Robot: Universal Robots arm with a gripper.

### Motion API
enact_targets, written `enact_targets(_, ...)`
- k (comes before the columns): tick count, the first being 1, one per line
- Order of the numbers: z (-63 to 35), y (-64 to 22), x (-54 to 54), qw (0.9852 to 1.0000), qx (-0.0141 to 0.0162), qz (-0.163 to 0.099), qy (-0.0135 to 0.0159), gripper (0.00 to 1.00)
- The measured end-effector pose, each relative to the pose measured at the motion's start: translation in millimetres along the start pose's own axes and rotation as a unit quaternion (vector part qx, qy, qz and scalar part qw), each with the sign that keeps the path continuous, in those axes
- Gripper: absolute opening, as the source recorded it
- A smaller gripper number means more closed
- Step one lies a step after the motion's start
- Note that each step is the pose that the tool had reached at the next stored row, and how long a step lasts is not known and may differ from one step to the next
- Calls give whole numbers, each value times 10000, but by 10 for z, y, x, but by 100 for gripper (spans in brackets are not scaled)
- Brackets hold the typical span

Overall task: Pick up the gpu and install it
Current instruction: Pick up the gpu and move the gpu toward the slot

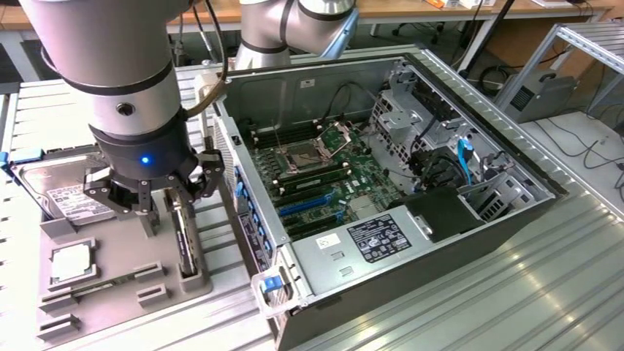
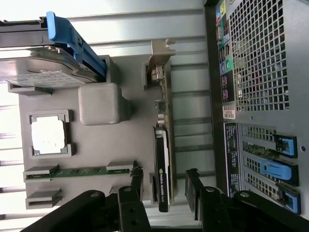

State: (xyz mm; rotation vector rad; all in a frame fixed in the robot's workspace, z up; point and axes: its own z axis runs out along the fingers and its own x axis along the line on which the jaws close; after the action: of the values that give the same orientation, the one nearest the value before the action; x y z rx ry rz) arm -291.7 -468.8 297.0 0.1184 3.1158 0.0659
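On the exterior view's left, a grey tray [image 1: 112,241] on the ribbed metal worktop [image 1: 468,307], just beside an open computer case [image 1: 390,183]. In the tray's slot nearest the case, the gpu [image 1: 186,245], upright on its long edge, with its silver bracket [image 2: 161,60] at the end nearer the hard drive [image 1: 61,196]. Directly over the gpu, low above the tray, the end effector [image 1: 161,199]. Spread wide, with one black finger [image 2: 136,179] on each side of the card and a gap visible on both sides; apparently not touching it, though hard to judge at the very tips. Above the end effector, the arm's thick grey wrist [image 1: 137,95], with a small blue light [image 1: 145,159] on the black body just under it. Elsewhere in the tray: the hard drive with a blue rail, a square processor [image 1: 70,262] in its pocket, and a green memory stick [image 1: 98,285] standing on its long edge in its clips. Inside the case, a green motherboard [image 1: 332,172] with blue slots [image 1: 304,205] along the side toward the tray.
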Motion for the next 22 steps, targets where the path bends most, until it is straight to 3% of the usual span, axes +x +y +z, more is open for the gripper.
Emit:
enact_targets(10,235,-10,5,10000,0,0,0,48)
enact_targets(22,345,-8,-27,10000,0,0,0,48)
